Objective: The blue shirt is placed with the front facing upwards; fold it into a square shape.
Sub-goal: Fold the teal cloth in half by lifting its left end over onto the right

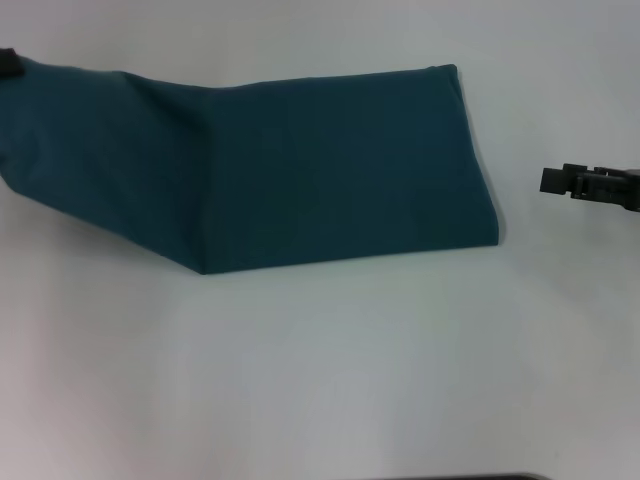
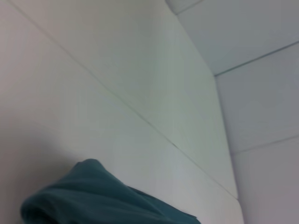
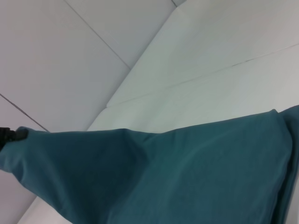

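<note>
Left gripper [image 1: 6, 62] raised; right gripper [image 1: 556, 180] perhaps idle.

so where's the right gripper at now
In the head view the right gripper sits at the far right over the bare white table, level with the shirt but apart from its right edge, touching nothing.

The blue shirt [image 1: 330, 170], folded into a long band, lies across the far half of the table [image 1: 320, 380]. Its right part rests flat; its left part rises off the surface toward the left gripper [image 1: 6, 62] at the far left edge, which meets the cloth's corner. The right gripper [image 1: 548, 180] stands apart, right of the shirt's right end.
</note>
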Controlling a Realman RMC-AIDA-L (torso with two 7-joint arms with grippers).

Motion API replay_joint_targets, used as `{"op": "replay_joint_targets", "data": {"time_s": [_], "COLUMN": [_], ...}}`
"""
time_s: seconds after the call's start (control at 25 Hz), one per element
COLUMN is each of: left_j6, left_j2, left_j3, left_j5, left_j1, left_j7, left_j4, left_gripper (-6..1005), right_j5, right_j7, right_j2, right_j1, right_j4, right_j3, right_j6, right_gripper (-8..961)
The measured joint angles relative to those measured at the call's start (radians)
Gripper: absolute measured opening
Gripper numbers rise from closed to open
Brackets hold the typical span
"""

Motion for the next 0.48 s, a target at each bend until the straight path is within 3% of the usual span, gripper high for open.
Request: {"op": "replay_joint_targets", "data": {"time_s": [0.24, 0.48], "left_j6": [0.067, 0.083], "left_j2": [-0.007, -0.017], "left_j3": [0.016, 0.114], "left_j5": [-0.11, -0.177], "left_j1": [-0.052, -0.109], "left_j7": [0.018, 0.011], "left_j4": [0.0, 0.0], "left_gripper": [71, 70], "right_j5": [0.0, 0.0], "right_j7": [-0.001, -0.002], "right_j2": [0.0, 0.0], "right_j1": [-0.002, -0.003], "right_j4": [0.001, 0.001], "right_j3": [0.002, 0.002], "right_j6": [0.0, 0.0], "right_gripper": [916, 916]}}
